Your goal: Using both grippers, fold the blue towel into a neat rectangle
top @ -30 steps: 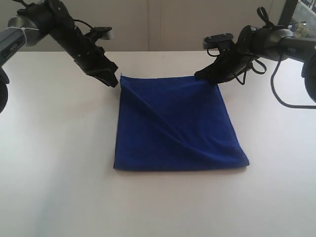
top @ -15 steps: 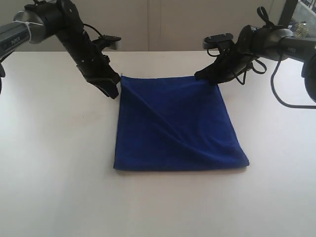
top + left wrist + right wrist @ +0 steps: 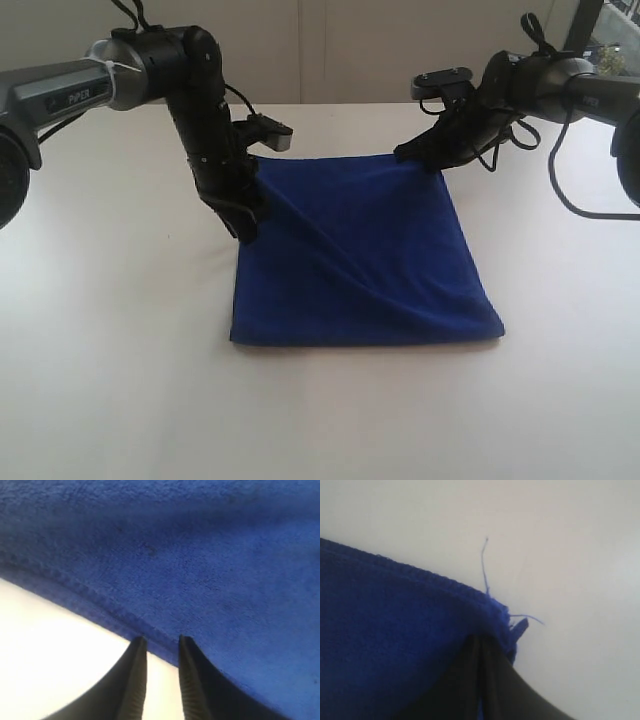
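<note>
The blue towel (image 3: 400,250) lay flat in the middle of the smooth white table (image 3: 120,360), a soft terry cloth folded over into a rough four-sided shape, narrower at the far edge and wider toward the near one. A raised diagonal crease (image 3: 322,245) ran across it from the far left corner toward the near right corner, where the layers bulged a little. The left gripper (image 3: 247,232), a black arm of thick round segments with a grey-capped joint, pointed steeply down at the towel's left edge, about a third of the way along from the far corner. In the left wrist view its two slim, ribbed black fingers (image 3: 137,675) stood a narrow way apart with bare table showing between them, their tips right at the stitched hem (image 3: 100,602) and nothing gripped. The right gripper (image 3: 408,155), trailing looped black cables (image 3: 520,135), sat low at the far right corner. Its fingers were pressed tight together on that corner, the fuzzy cloth bunched around the tips, and loose blue threads (image 3: 484,565) stuck out from the frayed edge.
</note>
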Controlling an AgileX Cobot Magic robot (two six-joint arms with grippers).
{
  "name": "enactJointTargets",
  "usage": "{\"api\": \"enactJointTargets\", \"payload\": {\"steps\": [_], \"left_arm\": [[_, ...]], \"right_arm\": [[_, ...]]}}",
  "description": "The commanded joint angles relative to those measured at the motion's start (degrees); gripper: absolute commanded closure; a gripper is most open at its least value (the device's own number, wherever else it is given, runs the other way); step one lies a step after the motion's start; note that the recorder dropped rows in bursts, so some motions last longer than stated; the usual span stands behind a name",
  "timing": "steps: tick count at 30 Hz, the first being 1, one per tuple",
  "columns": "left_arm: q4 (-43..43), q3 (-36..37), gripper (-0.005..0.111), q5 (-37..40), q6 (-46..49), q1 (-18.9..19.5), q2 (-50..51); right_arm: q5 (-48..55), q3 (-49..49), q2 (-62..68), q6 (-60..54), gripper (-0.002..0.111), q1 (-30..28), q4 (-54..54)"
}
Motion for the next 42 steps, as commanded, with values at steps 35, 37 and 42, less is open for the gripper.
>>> {"api": "enactJointTargets", "payload": {"steps": [35,37,42], "left_arm": [[-2.3,0.5,0.078,-1.2,-2.1,-0.3,1.7],[-1.5,0.5,0.080,-0.9,-1.9,-0.3,1.6],[0.3,0.5,0.100,-0.5,-1.7,-0.3,1.6]], "right_arm": [[2.0,-0.1,0.5,0.3,0.108,-0.2,-0.9],[2.0,-0.1,0.5,0.3,0.108,-0.2,-0.9],[2.0,-0.1,0.5,0.3,0.108,-0.2,-0.9]]}}
